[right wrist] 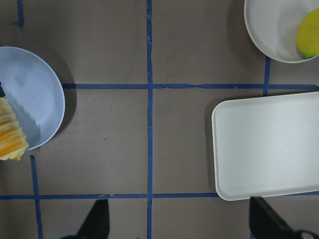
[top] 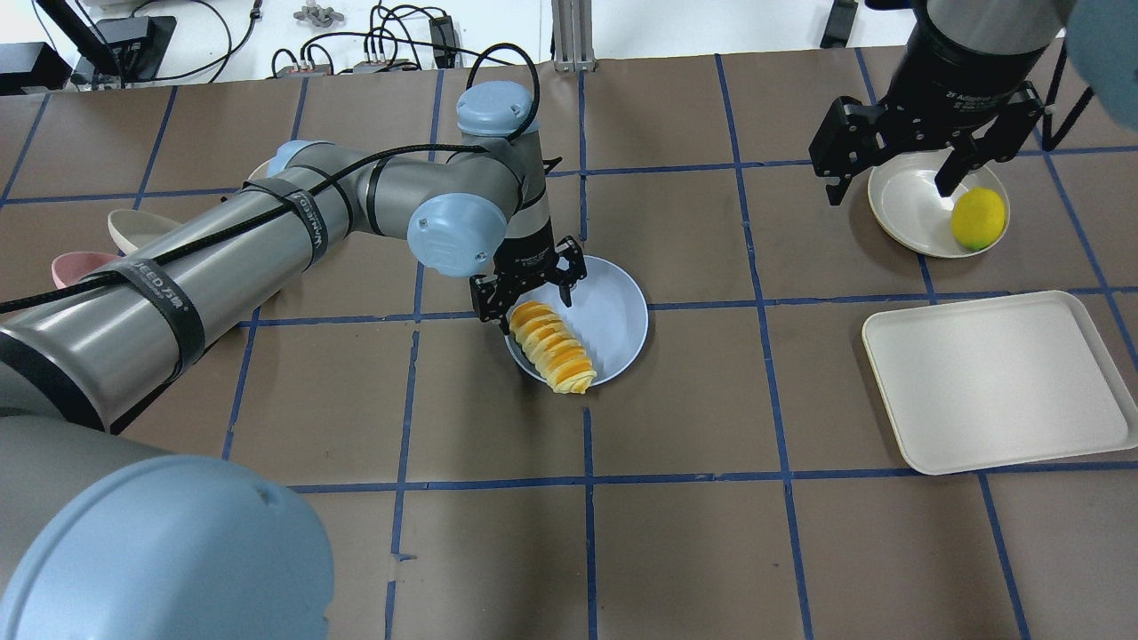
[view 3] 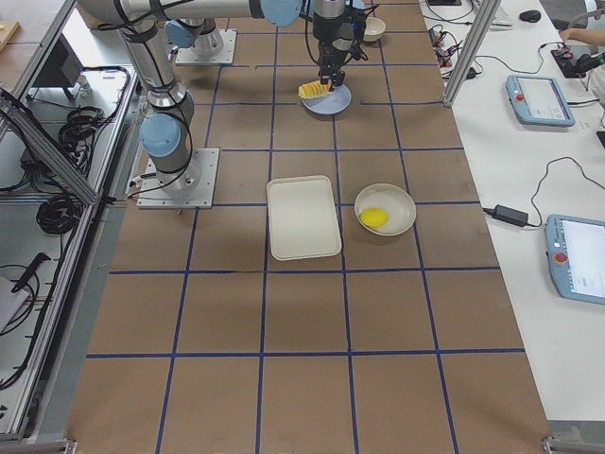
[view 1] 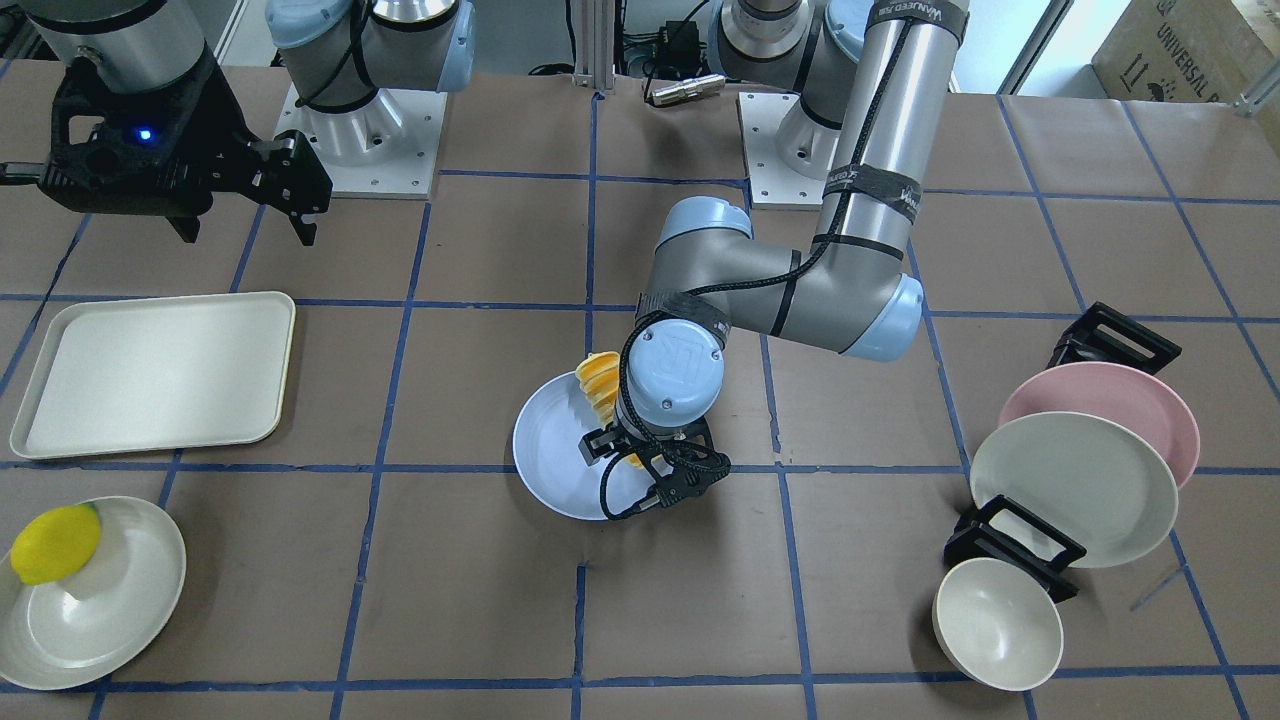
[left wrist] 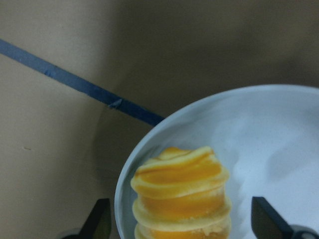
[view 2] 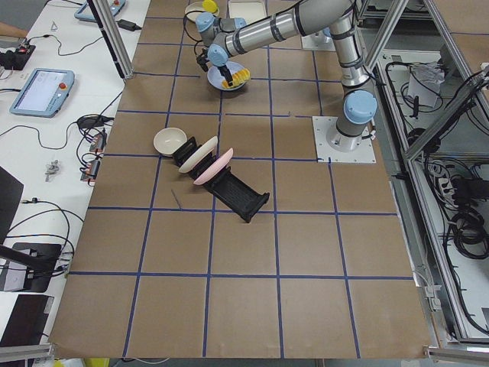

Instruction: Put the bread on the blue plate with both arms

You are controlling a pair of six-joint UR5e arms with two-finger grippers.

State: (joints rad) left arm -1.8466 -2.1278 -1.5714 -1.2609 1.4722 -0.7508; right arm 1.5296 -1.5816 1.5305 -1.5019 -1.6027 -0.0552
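Sliced bread [top: 551,347] lies on blue plate [top: 613,311], one end poking past rim. L gripper [top: 527,298] over its other end, jaws apart, not clamping. R gripper [top: 889,185] high above table between blue plate and white tray, jaws wide, nothing btwn

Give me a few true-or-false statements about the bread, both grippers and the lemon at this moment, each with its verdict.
1. The bread lies on the blue plate, with one end over the rim. True.
2. The left gripper is shut on the bread. False: its jaws are open, with a finger on either side of the loaf's end.
3. The right gripper is open and holds nothing. True.
4. The lemon sits on the white tray. False: it sits in the cream plate beside the tray.
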